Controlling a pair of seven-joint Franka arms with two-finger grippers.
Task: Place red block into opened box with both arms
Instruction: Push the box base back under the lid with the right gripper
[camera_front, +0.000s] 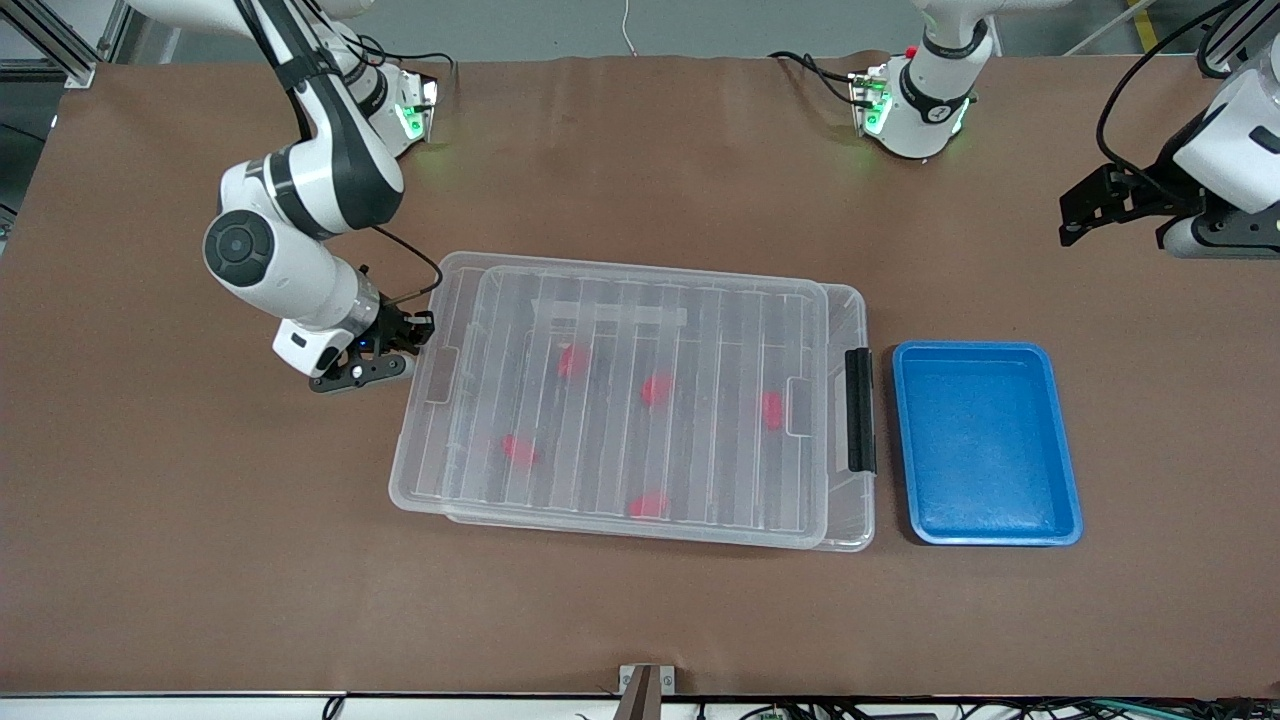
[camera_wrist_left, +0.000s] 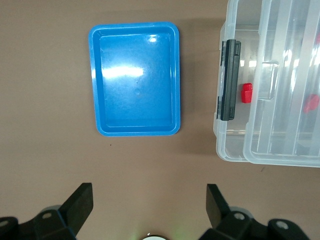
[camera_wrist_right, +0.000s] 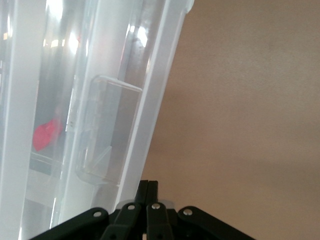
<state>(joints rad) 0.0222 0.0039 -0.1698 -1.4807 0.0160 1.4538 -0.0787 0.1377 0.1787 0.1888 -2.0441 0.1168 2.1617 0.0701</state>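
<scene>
The clear box (camera_front: 852, 310) lies mid-table with its ribbed lid (camera_front: 700, 300) resting on it, slightly offset. Several red blocks lie inside under the lid, among them one (camera_front: 572, 360) and another (camera_front: 771, 408) near the black latch (camera_front: 860, 410). My right gripper (camera_front: 422, 328) is shut at the box's short end toward the right arm's end. In the right wrist view its joined fingertips (camera_wrist_right: 149, 186) sit against the lid's rim (camera_wrist_right: 160, 85), with a red block (camera_wrist_right: 46, 134) showing through. My left gripper (camera_front: 1072, 222) hangs open over bare table, nothing between its fingers (camera_wrist_left: 150, 192).
A blue tray (camera_front: 903, 440) stands beside the box's latch end, toward the left arm's end. In the left wrist view the blue tray (camera_wrist_left: 93, 80), the latch (camera_wrist_left: 230, 80) and some red blocks (camera_wrist_left: 246, 93) show. Brown table surrounds both containers.
</scene>
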